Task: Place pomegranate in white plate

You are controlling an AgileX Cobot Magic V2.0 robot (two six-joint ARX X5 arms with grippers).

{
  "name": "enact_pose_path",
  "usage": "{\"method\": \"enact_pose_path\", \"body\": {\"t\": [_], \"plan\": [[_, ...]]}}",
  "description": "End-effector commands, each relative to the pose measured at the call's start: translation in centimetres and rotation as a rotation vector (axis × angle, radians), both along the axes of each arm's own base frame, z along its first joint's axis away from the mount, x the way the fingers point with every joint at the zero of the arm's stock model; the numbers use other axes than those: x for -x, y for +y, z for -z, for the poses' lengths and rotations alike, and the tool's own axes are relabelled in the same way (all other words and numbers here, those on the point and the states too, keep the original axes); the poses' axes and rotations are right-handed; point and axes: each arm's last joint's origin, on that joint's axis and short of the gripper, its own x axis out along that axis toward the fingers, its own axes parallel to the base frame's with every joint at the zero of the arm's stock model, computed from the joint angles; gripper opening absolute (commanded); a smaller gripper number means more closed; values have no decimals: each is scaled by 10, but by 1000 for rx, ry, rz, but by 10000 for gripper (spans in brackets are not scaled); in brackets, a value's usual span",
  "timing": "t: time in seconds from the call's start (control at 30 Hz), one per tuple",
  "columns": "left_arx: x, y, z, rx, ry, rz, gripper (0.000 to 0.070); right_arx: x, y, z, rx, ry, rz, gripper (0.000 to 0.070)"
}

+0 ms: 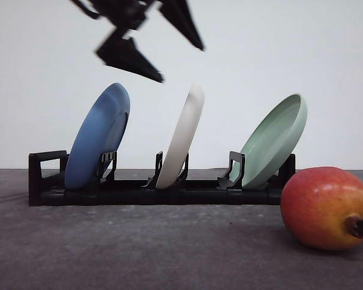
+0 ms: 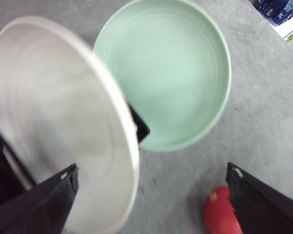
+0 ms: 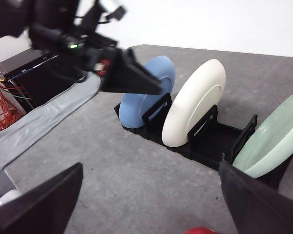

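Observation:
The pomegranate (image 1: 327, 208), red-orange with a dark crown nub, lies on the grey table at the front right; a red edge of it shows in the left wrist view (image 2: 219, 214) and the right wrist view (image 3: 200, 230). The white plate (image 1: 181, 139) stands on edge in the middle slot of a black rack (image 1: 139, 194). My left gripper (image 1: 180, 63) hangs open just above the plate's top rim, holding nothing. In its wrist view, the left gripper (image 2: 151, 171) spreads wide with the white plate (image 2: 53, 122) near one finger. My right gripper (image 3: 150, 168) is open and empty, back from the white plate (image 3: 193, 109).
A blue plate (image 1: 97, 136) leans in the rack's left slot and a pale green plate (image 1: 272, 142) in the right slot, close to the pomegranate. A grey strip (image 3: 44, 122) and red cables (image 3: 5, 102) lie beyond the table's left side.

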Motion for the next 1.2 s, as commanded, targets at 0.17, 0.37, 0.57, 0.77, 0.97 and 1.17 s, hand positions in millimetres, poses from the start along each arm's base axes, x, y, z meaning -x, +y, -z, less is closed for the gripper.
{"method": "enact_pose_path", "body": {"t": [0.17,0.37,0.57,0.77,0.97,1.17], "plan": [[-20,-34,14,-61,-6,-9,596,0,0,-5,-11,-8,3,564],[-22,-39,25,-95,18,-17,491,0,0,-5,-19,1,6,564],[-22,-38,27,-111,30,-23,358,0,0,-5,-19,1,6,565],[-22,-40,29,-114,33,-19,348,0,0,-5,-19,1,6,564],[-25,-42,38,-133,54,-16,347,0,0,-5,-19,1,6,564],[-25,-43,39,-135,54,-14,21,0,0,-5,-20,2,7,564]]}}
